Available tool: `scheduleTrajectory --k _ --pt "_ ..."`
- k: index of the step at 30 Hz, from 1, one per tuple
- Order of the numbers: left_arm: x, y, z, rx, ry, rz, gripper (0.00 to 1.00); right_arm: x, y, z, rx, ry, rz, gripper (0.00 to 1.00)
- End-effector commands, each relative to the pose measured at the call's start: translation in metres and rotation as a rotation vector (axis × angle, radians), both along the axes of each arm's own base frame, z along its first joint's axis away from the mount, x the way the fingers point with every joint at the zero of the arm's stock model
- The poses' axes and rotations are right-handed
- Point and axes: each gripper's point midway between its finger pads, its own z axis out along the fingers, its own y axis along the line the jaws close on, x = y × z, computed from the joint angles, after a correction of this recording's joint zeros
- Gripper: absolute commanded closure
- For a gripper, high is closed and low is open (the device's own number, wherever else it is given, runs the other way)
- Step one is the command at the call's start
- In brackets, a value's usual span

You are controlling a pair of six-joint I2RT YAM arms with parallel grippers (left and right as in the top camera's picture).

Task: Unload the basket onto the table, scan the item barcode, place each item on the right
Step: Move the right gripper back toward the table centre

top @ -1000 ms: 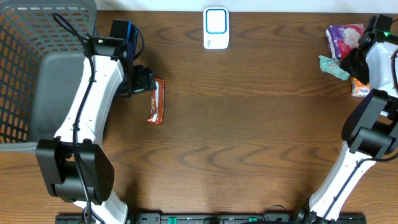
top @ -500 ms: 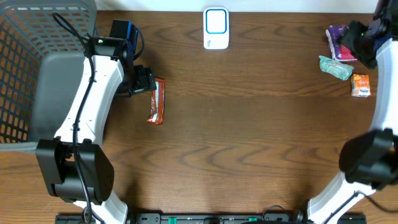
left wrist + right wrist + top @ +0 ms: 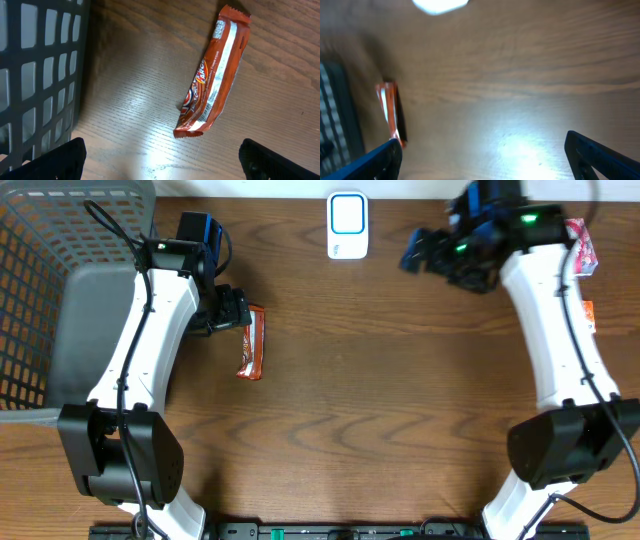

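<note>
From overhead, a dark wood-grain table point(image 3: 400, 410) is seen, with a grey plastic lattice basket point(image 3: 40, 270) at its far left corner. A slim, glossy orange-brown candy bar point(image 3: 251, 345) is laid flat on the wood, to the right of the basket and apart from it. The left gripper point(image 3: 238, 315) is held just beside the candy bar's far end, on the basket side, with nothing grasped. A rounded white scanner point(image 3: 347, 225) with a blue-rimmed face is set well right of the basket, and the right gripper point(image 3: 420, 252) is poised farther right again. In the left wrist view, the candy bar point(image 3: 215, 75) is shown with a crinkled wrapper and serrated end seals, lying near the basket's square-holed wall point(image 3: 40, 65). The black fingers point(image 3: 55, 160) are spread wide and released. In the right wrist view, which is blurred, the candy bar point(image 3: 390, 112) is made out beside the basket's dark mesh point(image 3: 335, 110), and the blue-tinged fingers point(image 3: 600, 155) are parted and empty.
</note>
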Motion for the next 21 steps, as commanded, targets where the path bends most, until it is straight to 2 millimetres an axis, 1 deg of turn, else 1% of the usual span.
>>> scheduleTrajectory --k 1,3,4,7,11,15,21 --pt "-0.002 0.002 -0.006 0.009 0.02 0.018 0.02 -0.001 -0.006 -0.013 -0.148 -0.008 0.002 0.01" --pt "-0.002 0.002 -0.006 0.009 0.02 0.018 0.02 0.001 -0.018 -0.018 -0.241 -0.019 -0.026 0.01" --pt "-0.002 0.002 -0.006 0.009 0.02 0.018 0.02 0.001 -0.022 -0.019 -0.261 -0.02 -0.035 0.01" --pt "-0.002 0.002 -0.006 0.009 0.02 0.018 0.02 0.002 -0.034 -0.02 -0.284 -0.015 -0.061 0.01" --pt "-0.002 0.002 -0.006 0.009 0.018 0.018 0.02 -0.002 -0.046 -0.022 -0.29 0.015 -0.083 0.01" --pt "0.001 0.002 -0.006 0.008 0.01 0.018 0.02 -0.001 -0.053 -0.023 -0.296 0.019 -0.094 0.01" --pt "0.006 0.001 -0.005 0.005 -0.011 0.018 0.02 -0.001 -0.052 -0.023 -0.296 0.018 -0.092 0.01"
